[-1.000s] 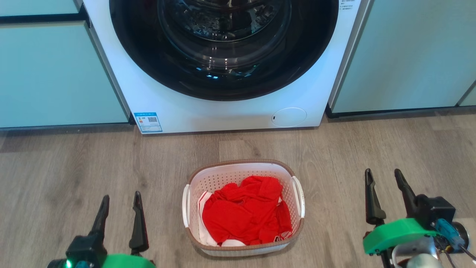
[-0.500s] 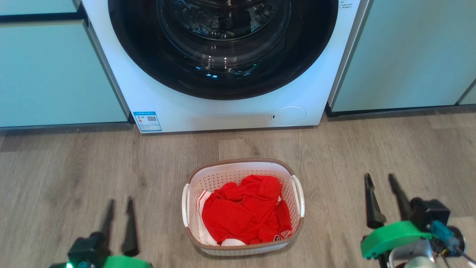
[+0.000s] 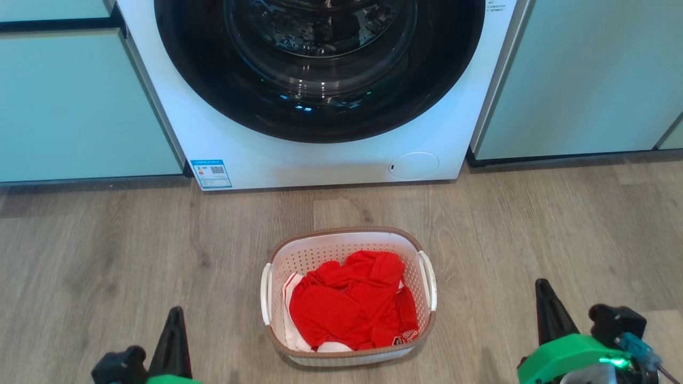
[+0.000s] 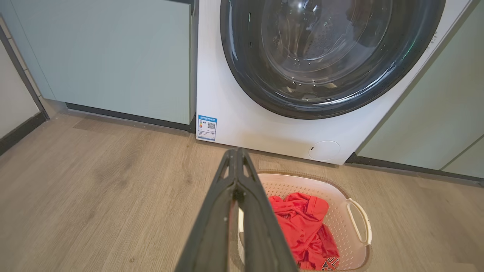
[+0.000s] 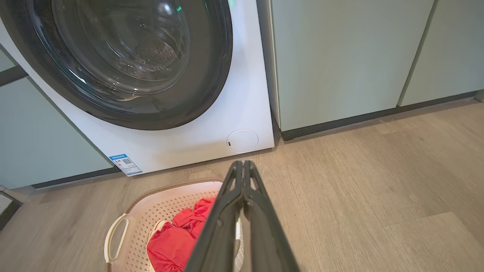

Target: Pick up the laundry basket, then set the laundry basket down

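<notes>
On the wood floor [image 3: 106,250] just in front of the washing machine [image 3: 320,165], the laundry basket [image 3: 320,256] stands upright between the two arms. A crumpled red garment [image 3: 352,304] lies inside it, with some white cloth beneath. Its white side handles [image 3: 428,280] are free, with nothing touching them.

The left tool [image 3: 174,317] rises from the lower edge of the head view. It is off the basket's left side and apart from it, pointing forward toward the machine. In the left wrist view its two dark fingers [image 4: 215,219] run together to a single tip, clenched on nothing, and the basket shows just to their right.

The right tool [image 3: 544,290] stands well off the basket's right side, likewise pointing forward above a green collar [image 3: 565,354]. Its fingers [image 5: 261,226] too are pressed together at the tip and hold nothing.

Pale green cabinet fronts [image 3: 80,106] flank the machine, whose dark round door [image 3: 320,69] faces the robot.
</notes>
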Controlling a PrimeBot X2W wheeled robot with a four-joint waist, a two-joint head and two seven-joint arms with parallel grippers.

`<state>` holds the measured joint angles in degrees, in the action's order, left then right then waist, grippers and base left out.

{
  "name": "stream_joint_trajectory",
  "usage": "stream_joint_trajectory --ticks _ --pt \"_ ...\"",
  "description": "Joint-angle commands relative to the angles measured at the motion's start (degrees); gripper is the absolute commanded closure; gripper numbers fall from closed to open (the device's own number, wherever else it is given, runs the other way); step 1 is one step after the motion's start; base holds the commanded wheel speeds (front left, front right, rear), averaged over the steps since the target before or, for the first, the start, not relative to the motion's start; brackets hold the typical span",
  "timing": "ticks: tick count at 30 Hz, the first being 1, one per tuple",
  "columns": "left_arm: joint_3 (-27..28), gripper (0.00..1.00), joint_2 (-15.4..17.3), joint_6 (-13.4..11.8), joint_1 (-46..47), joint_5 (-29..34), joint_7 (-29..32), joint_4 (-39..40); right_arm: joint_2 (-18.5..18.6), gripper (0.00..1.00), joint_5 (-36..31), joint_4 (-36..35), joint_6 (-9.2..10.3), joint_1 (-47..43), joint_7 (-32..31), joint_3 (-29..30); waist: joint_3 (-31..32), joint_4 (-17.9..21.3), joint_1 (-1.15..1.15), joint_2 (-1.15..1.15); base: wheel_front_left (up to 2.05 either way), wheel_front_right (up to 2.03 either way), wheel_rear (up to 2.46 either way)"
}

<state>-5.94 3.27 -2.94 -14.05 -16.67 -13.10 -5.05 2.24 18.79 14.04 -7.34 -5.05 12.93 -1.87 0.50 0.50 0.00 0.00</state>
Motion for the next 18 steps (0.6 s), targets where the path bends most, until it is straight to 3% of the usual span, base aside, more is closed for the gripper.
stream_joint_trajectory --ticks 1,18 --pt "0.58 1.00 0.47 0.44 2.19 -1.86 0.38 1.26 0.55 1.00 1.88 -1.63 -0.01 2.29 -0.33 0.25 -0.01 -0.01 0.00 0.00 0.00 0.00 0.00" --pt "1.41 1.00 0.96 1.93 4.86 -13.06 2.46 -0.50 1.04 1.00 12.61 -1.41 -0.03 3.54 -2.52 0.75 -0.10 -0.08 0.00 0.00 0.00 0.00 0.00"
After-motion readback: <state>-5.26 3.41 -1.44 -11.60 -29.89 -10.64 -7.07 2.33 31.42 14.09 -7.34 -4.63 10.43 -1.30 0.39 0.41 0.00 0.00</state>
